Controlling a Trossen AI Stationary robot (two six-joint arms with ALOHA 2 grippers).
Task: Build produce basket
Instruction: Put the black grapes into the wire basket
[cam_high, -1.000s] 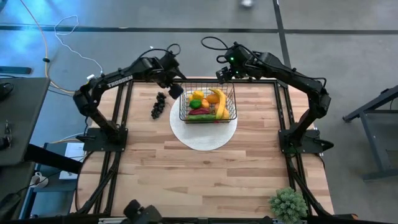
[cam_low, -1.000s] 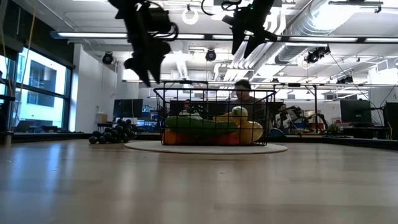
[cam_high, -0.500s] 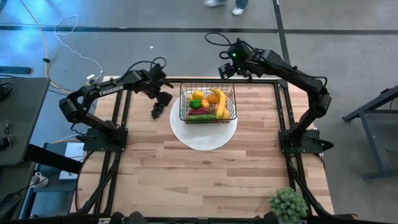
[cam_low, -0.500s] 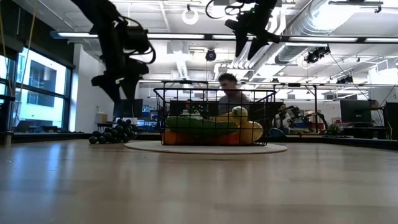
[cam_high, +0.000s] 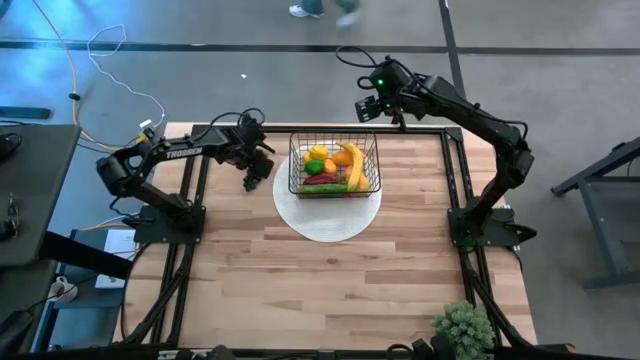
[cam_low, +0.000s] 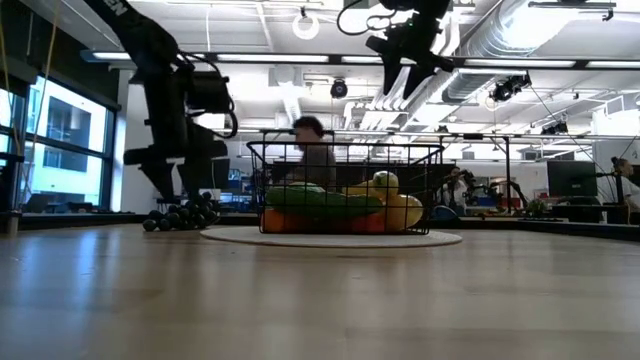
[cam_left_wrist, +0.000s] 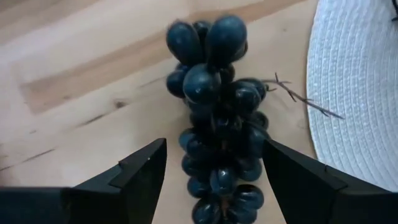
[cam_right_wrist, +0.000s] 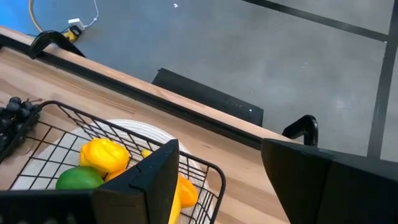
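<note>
The black wire basket (cam_high: 334, 167) stands on a flat white round disc (cam_high: 328, 215). It holds produce: a yellow banana (cam_high: 352, 164), a lemon (cam_high: 318, 152), and orange, green and red pieces. The dark grapes (cam_high: 252, 179) lie on the wood left of the disc. My left gripper (cam_high: 258, 164) is low over the grapes, open. In the left wrist view its fingers (cam_left_wrist: 140, 177) stand on either side of the grape bunch (cam_left_wrist: 217, 124) without touching it. My right gripper (cam_high: 373, 106) hangs open high above the basket's far right corner (cam_right_wrist: 211, 171).
The white disc (cam_left_wrist: 360, 93) lies just right of the grapes. A bushy green plant (cam_high: 463, 328) stands at the table's near right corner. A person (cam_low: 312, 150) passes behind the table in the low view. Bare wood stretches across the table's near half.
My left gripper has swung from beside the basket's far left corner toward the table's left edge and come down over the grapes. The grapes and the basket have stayed put. A person has walked across behind the table.
</note>
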